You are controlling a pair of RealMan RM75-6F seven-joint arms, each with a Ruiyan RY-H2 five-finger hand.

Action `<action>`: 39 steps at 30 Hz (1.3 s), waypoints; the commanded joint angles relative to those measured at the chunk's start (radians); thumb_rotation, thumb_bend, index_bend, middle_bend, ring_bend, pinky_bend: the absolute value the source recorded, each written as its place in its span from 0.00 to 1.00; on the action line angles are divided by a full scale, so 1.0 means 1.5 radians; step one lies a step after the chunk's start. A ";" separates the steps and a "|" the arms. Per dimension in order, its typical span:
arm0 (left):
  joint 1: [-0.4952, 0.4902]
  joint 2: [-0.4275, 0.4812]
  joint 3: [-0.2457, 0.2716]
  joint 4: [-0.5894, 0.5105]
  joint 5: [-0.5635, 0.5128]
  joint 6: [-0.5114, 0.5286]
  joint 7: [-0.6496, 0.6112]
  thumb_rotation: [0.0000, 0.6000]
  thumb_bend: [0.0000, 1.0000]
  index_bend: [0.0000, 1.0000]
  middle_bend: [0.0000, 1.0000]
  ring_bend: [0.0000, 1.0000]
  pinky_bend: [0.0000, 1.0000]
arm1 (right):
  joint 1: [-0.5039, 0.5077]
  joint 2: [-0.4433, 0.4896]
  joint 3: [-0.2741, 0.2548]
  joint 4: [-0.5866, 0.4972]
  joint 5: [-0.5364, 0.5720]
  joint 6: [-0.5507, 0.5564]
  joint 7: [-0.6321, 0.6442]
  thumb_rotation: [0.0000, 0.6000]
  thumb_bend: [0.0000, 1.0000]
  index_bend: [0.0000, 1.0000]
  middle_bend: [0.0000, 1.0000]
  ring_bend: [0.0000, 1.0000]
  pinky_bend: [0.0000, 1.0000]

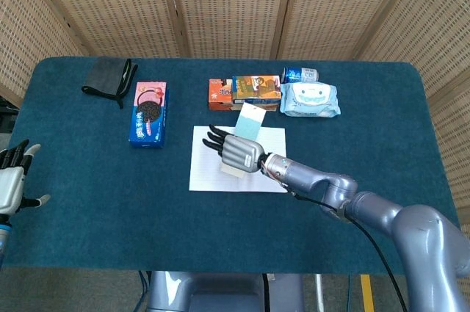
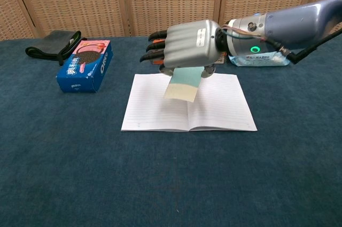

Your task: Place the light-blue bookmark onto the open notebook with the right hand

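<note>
A: Item one, the right hand point(image 2: 184, 45)?

B: Above the notebook point(image 2: 214, 104), back of the hand upward, dark fingers point(image 2: 155, 45) pointing toward the robot's left. It holds the bookmark point(image 2: 183, 83), a pale blue card hanging below the palm over the middle of the open pages. Its upper end is hidden behind the hand in the chest view, so the exact grip cannot be made out; in the head view a strip of the card point(image 1: 250, 119) sticks out past the hand toward the boxes.

A: Is the card touching the paper?

B: Cannot tell. The chest view shows its lower edge low over the centre fold (contact is not clear).

A: Item two, the left hand point(image 1: 12, 183)?

B: Seen only in the head view, at the left edge, partly cut off. Fingers apart, nothing in it.

A: Other stock on the table point(image 1: 88, 202)?

B: A blue cookie box point(image 2: 85, 64) to the left of the notebook. A dark pouch point(image 2: 53, 43) at the far left corner. Beyond the notebook, an orange box point(image 1: 219, 95) with a second box point(image 1: 256, 88) stacked on top of it, both partly blocked by the hand in the chest view. A wipes pack point(image 1: 311, 99) to the right, mostly behind the right forearm in the chest view. A small can point(image 1: 299, 74) lies behind the pack, label too small to read.
</note>
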 commanded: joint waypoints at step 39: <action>-0.015 0.006 0.015 0.001 -0.002 -0.019 -0.010 1.00 0.00 0.00 0.00 0.00 0.00 | -0.045 0.054 -0.016 -0.153 0.172 0.094 0.058 1.00 1.00 0.00 0.00 0.00 0.03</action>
